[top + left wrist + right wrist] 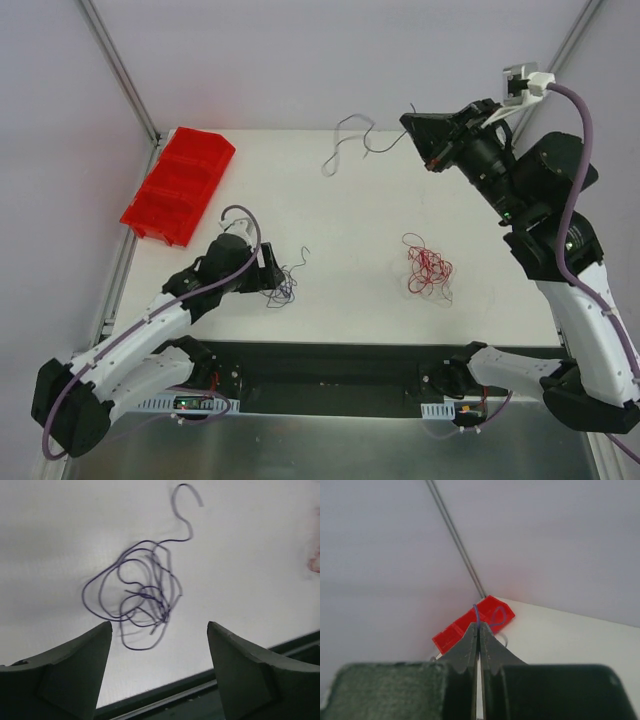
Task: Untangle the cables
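The red tangle (428, 268) sits on the table (350, 220) right of centre, a tight knot of small loops. It is the least sorted of the lot. Whether any paler strand is caught in it I cannot tell.

The purple cable (142, 597) lies well apart from it, toward the near left, on its own but coiled over itself in several loose loops with one free end curling away. The left gripper (159, 626) hovers just left of it, jaws wide and holding nothing.

The grey cable (338, 128) dangles in the air, clear of both others. One end is pinched in the right gripper (478, 626), whose jaws are closed tight on it and raised above the far right of the table. A red bin (180, 180) stands at the far left, away from everything.

By my reading the colours are already separated, but the main job is far from done. What remains is opening the red knot, and perhaps laying out the purple coil and setting the grey one down.
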